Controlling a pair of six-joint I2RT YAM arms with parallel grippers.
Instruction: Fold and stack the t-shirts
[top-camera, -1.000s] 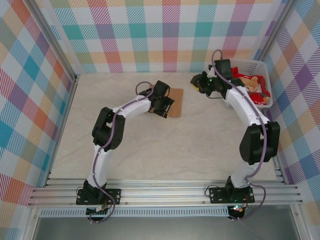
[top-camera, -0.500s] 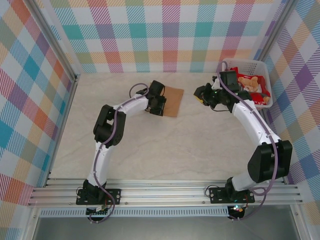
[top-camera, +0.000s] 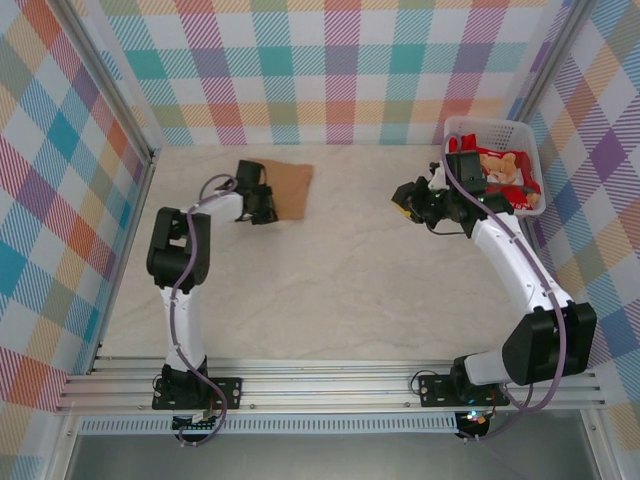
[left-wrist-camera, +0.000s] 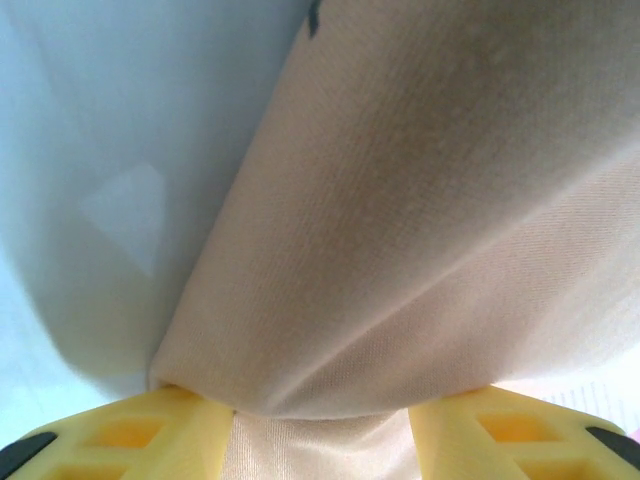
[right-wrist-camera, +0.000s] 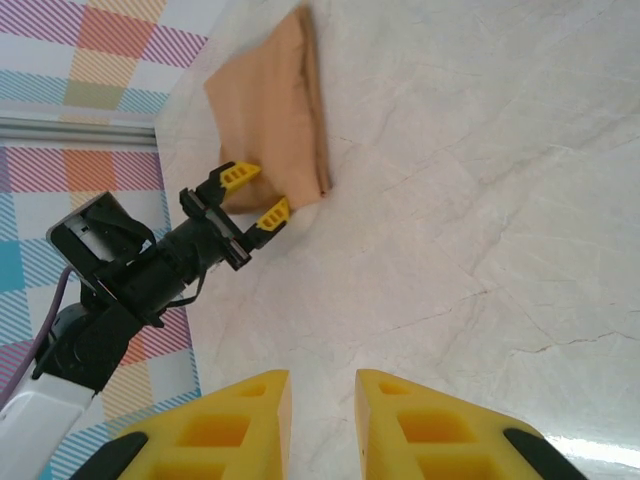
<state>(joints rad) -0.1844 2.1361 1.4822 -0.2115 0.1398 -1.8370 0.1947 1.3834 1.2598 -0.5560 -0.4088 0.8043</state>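
Cloth: fine-knit tan t-shirt (top-camera: 287, 187), folded square, 11 o'clock; left gripper (right-wrist-camera: 256, 194) clamps its edge; right gripper (right-wrist-camera: 322, 420) slightly parted, empty.

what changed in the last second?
The left gripper, clamped on the folded tan tee, dragged it to the left. The right gripper, empty, drew back a little toward its base as its elbow swung right. The basket and what lies in it stayed put.
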